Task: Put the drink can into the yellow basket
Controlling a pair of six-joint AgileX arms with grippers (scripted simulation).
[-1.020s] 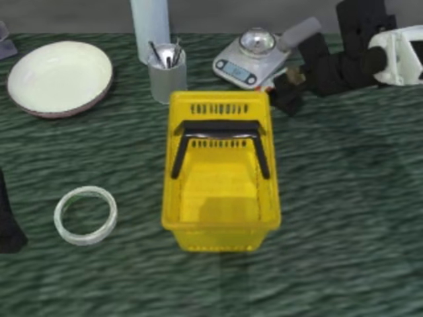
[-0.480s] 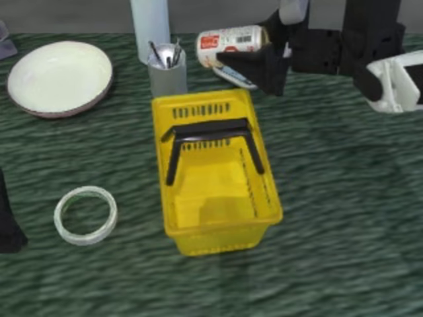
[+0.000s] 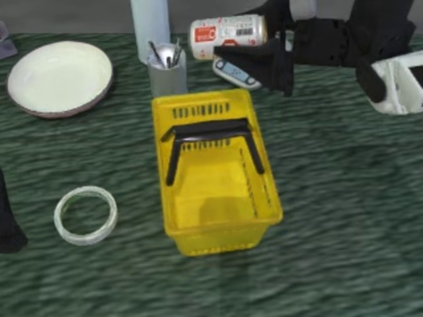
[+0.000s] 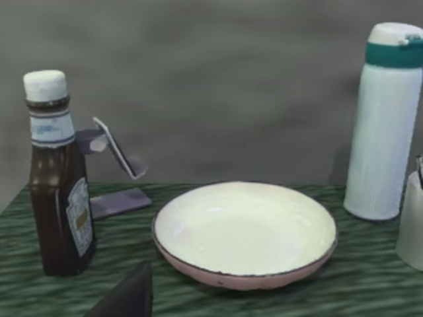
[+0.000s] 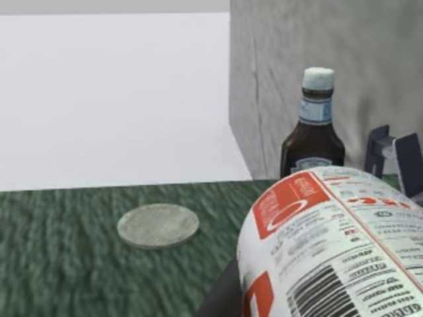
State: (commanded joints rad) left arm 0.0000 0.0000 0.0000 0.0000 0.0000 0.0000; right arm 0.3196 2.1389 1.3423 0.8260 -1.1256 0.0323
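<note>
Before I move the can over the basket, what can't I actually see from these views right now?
- Right hand: in the top view its fingers blend into dark shapes around the can; the contact is unclear.
- Scale: mostly covered by the hand and can.
- Basket: absent from both wrist views.
- Left hand: cut off by the top view's left edge.

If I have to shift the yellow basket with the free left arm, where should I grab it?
Probably the yellow basket is best taken by its near short rim, from above: that wall is bare and thin enough to pinch. Its black handles lie folded across the far half, awkward to grip. The left gripper sits parked at the table's left edge; the right gripper holds the drink can.
</note>
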